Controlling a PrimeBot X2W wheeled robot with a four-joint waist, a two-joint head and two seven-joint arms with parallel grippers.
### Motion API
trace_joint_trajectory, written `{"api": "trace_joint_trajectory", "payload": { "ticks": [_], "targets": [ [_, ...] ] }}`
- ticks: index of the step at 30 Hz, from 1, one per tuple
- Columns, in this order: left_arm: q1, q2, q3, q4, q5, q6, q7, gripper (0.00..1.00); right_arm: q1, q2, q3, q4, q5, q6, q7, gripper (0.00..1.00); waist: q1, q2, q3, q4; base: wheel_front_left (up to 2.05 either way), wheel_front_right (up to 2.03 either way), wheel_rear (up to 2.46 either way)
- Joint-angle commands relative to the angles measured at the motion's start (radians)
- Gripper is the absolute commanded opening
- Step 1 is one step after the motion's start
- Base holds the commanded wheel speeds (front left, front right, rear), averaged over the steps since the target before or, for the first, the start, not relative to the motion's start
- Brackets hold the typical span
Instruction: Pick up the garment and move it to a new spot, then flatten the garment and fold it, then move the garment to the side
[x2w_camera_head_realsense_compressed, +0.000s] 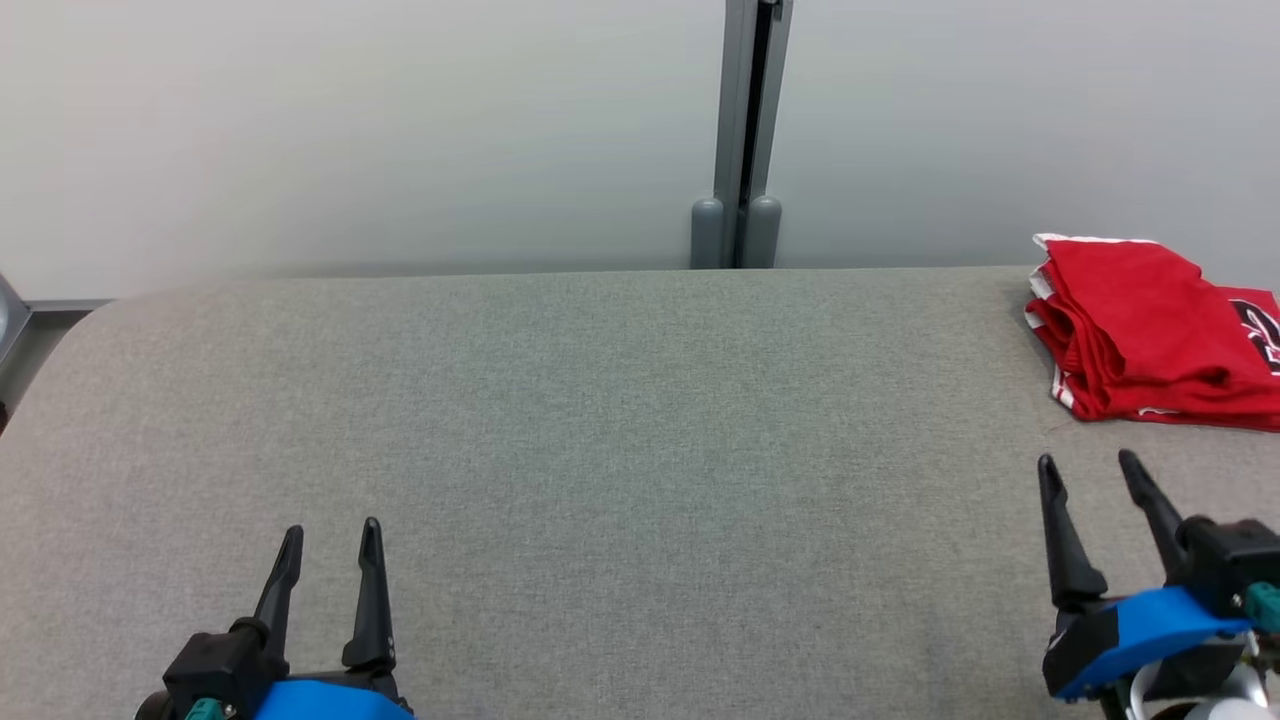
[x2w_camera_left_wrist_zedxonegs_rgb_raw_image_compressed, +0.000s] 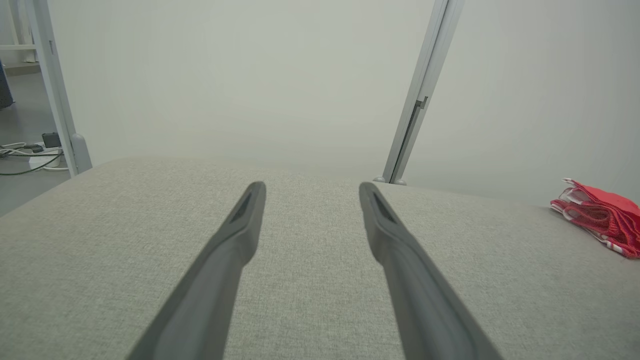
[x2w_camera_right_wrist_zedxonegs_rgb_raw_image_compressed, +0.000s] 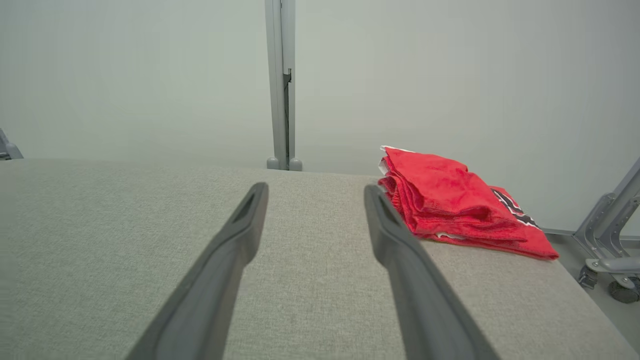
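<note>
We see red garment (x2w_camera_head_realsense_compressed: 1150, 330) bundled at 2 o'clock on grey table (x2w_camera_head_realsense_compressed: 600, 420), near far edge. Our left gripper (x2w_camera_head_realsense_compressed: 332, 527) and right gripper (x2w_camera_head_realsense_compressed: 1087, 458): jaws spread, empty. We judge cloth light, soft, floppy; we'd pinch layered edge at bundle's 9 o'clock.

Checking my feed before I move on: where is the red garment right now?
The red garment lies folded at the far right corner of the grey table in the head view, near the wall, just beyond the open right gripper.
</note>
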Motion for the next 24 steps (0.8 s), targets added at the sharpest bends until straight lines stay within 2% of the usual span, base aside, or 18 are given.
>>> {"api": "trace_joint_trajectory", "payload": {
  "ticks": [1, 10, 24],
  "targets": [
    [0.015, 0.006, 0.01, 0.01, -0.002, 0.004, -0.004, 1.0, 0.037, 0.014, 0.003, -0.022, 0.011, 0.0, 0.004, 1.0, 0.0002, 0.0004, -0.012, -0.012, 0.0, 0.0, 0.0],
    [0.019, 0.003, 0.007, 0.047, 0.011, 0.0, -0.004, 1.0, 0.08, 0.03, 0.023, -0.026, 0.026, 0.0, 0.009, 1.0, 0.0002, 0.0004, -0.027, -0.033, 0.0, 0.0, 0.0],
    [0.017, -0.002, 0.011, 0.067, 0.018, -0.004, -0.004, 1.0, 0.07, 0.031, 0.02, 0.012, 0.041, 0.0, -0.003, 1.0, 0.0002, 0.0004, -0.031, -0.022, 0.0, 0.0, 0.0]
  ]
}}
